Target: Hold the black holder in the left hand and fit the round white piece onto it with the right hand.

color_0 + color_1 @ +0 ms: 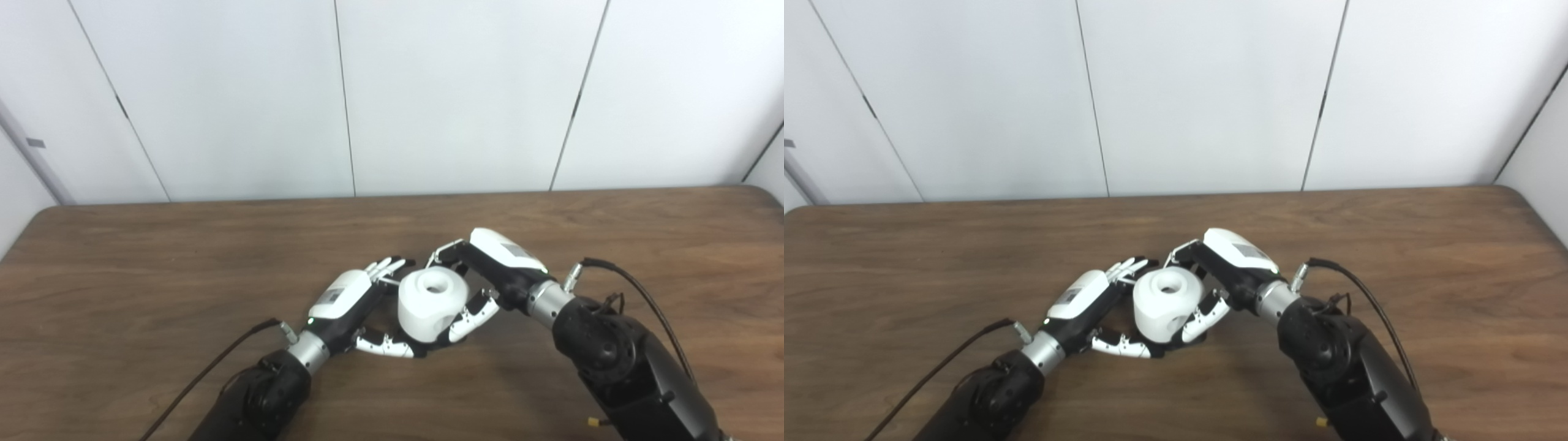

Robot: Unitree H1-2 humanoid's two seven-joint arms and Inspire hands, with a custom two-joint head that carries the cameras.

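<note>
Count: one round white piece [432, 304]; one black holder [429, 350], mostly hidden; two hands; one table [153, 269]; two cables.
Round white piece: a squat, smooth, matte white cylinder with rounded edges. Its top face carries a round central hole, and a second round opening shows low on the side wall facing the camera. It stands upright.
Black holder: only a dark sliver shows beneath the white piece, between the two thumbs. Its shape cannot be made out, nor whether the white piece is fully seated on it.
Position of the piece: near the middle of the table, toward the front edge, enclosed between the two hands.
Left hand [352, 303]: comes in from the lower left, white back uppermost. The fingers [386, 267] extend along the far left side of the piece, and the thumb reaches along its near lower edge. The hand cups the base of the assembly, though actual contact with the holder is hidden.
Right hand [490, 269]: comes in from the lower right, tilted down toward the piece. Its fingers curl over the far side of the rim and its thumb [471, 318] presses the near right wall, so the hand is clamped on the white piece.
Table: brown wood grain with rounded corners.
Cables: one dark cable [208, 370] runs from the left wrist, one [643, 294] loops from the right wrist.
Background: pale wall panels [459, 92] with thin dark seams.
</note>
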